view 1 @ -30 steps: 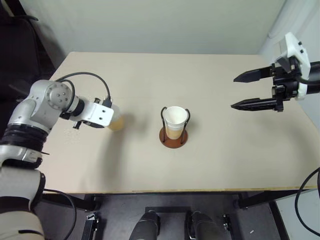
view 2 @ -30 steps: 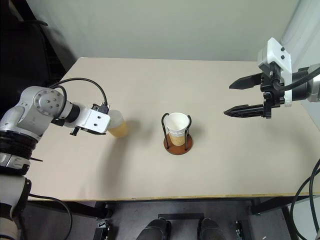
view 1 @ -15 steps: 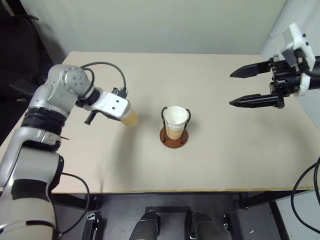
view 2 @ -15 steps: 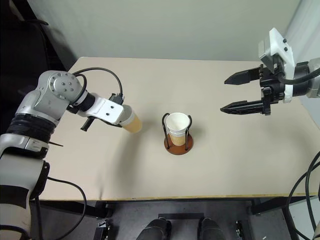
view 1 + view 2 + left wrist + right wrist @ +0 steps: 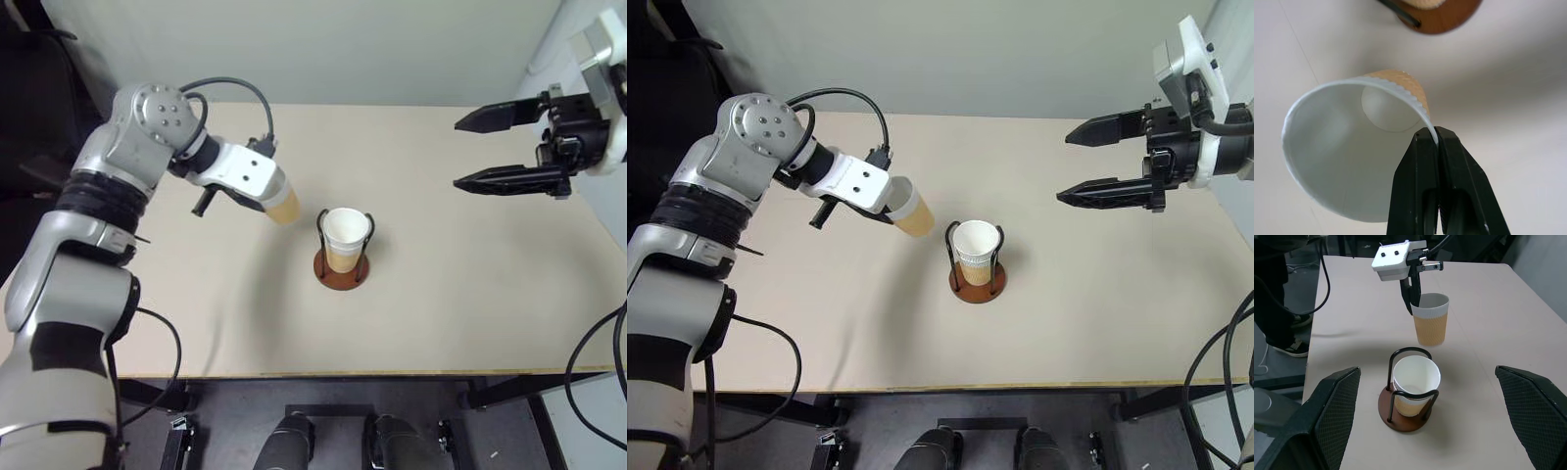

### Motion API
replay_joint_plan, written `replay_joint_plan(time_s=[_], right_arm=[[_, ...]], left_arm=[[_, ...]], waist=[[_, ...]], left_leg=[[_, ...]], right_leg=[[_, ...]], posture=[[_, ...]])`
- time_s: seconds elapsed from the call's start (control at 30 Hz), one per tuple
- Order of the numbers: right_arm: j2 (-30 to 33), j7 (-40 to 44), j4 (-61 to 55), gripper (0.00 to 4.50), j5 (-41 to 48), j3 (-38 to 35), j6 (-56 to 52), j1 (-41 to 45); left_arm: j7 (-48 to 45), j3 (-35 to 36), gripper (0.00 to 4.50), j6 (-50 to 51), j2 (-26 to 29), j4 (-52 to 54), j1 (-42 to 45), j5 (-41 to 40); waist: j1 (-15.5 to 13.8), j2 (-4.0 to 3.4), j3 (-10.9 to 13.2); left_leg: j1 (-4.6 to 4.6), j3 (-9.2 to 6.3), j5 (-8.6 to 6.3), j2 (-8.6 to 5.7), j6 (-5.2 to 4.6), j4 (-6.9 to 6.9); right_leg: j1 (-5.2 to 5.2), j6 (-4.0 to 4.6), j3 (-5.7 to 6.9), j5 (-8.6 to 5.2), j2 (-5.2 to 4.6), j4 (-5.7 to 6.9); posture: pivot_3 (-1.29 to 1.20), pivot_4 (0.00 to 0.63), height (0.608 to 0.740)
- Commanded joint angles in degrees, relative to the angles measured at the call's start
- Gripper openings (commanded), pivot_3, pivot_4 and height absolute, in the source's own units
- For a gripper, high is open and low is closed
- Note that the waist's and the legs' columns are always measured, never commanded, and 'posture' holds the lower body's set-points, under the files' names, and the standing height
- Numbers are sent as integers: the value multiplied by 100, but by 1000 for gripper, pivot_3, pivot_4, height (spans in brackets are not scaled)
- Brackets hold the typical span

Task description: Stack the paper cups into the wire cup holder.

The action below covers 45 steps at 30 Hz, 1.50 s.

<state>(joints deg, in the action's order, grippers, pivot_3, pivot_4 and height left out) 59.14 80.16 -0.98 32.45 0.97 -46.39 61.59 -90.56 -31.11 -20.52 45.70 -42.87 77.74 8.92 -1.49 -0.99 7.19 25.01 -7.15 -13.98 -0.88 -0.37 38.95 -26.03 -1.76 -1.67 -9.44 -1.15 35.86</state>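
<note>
Your left end effector (image 5: 1436, 139) pinches a paper cup (image 5: 283, 205) by its rim, above the surface (image 5: 470, 294), left of the wire cup holder (image 5: 341, 266). Holder already contains one cup (image 5: 344, 235). Your right end effector (image 5: 470, 152) is spread wide, far right.

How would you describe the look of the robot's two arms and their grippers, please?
The left arm has rounded silver-grey shells with black joint bands, a round shoulder cap dotted with small holes, and a black cable looping to a white wrist block. The left gripper has two slim black fingers. The right gripper has long, pointed black fingers on a black-and-white wrist housing; its pads look finely cross-hatched.
</note>
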Motion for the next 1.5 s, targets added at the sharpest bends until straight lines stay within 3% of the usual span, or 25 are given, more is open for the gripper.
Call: replay_joint_plan(time_s=[0.03,0.77,1.07,1.5], right_arm=[[76,-37,-125,4500,96,-253,42,13],[-170,-50,248,4500,-17,-161,223,430],[-118,-80,125,4500,5,-179,167,374],[29,-22,123,4500,-41,-135,148,413]], left_arm=[[-194,-74,71,157,216,474,-109,-273],[-194,-80,71,383,351,803,-273,-312],[-194,58,71,-117,-370,-437,931,-26],[-194,-136,71,-359,-1067,-1047,1736,-240]], waist=[[5,-1,0],[8,0,0],[-19,0,0],[-29,-3,2]], left_leg=[[-1,1,0,0,0,-2],[0,0,6,-1,-2,3],[7,-3,4,-7,-6,8],[27,5,-1,1,-11,-11]], right_leg=[[0,-1,1,0,1,-1],[1,2,1,-1,0,1],[2,25,-3,-14,-7,-6],[-4,-26,3,16,2,-55]], posture=[[0,150,740],[0,150,740],[0,150,740],[0,150,740]])
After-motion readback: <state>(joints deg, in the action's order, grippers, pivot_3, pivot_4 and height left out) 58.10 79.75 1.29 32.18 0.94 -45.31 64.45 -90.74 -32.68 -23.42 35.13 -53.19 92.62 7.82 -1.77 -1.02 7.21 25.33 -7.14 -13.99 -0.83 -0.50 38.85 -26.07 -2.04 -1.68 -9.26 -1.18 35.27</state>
